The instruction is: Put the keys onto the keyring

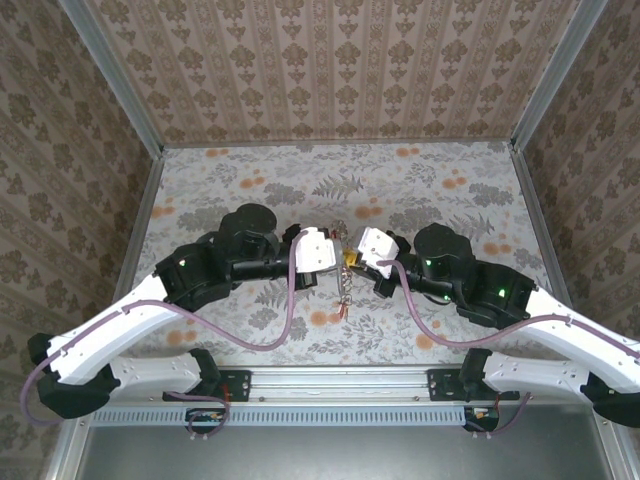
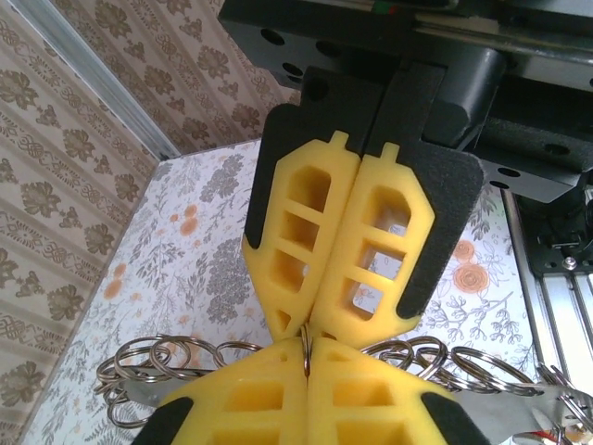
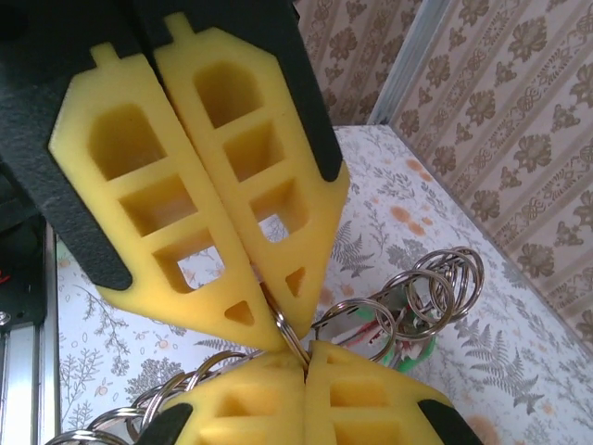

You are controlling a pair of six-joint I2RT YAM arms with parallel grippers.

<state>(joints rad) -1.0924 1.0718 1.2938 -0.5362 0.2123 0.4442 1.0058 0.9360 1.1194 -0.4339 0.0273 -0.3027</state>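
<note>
Left gripper (image 2: 306, 360) and right gripper (image 3: 304, 363) meet tip to tip, both clamped on the thin keyring (image 2: 304, 336) edge between them. Small split rings (image 2: 162, 360) crowd both sides of the fingertips; a green key tag (image 3: 412, 350) sits among them, just beside the right gripper's tips

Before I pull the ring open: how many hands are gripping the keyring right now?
2. The left hand grips the keyring from the left, mid-table; the right hand grips it from the right, tip to tip with the left.
</note>
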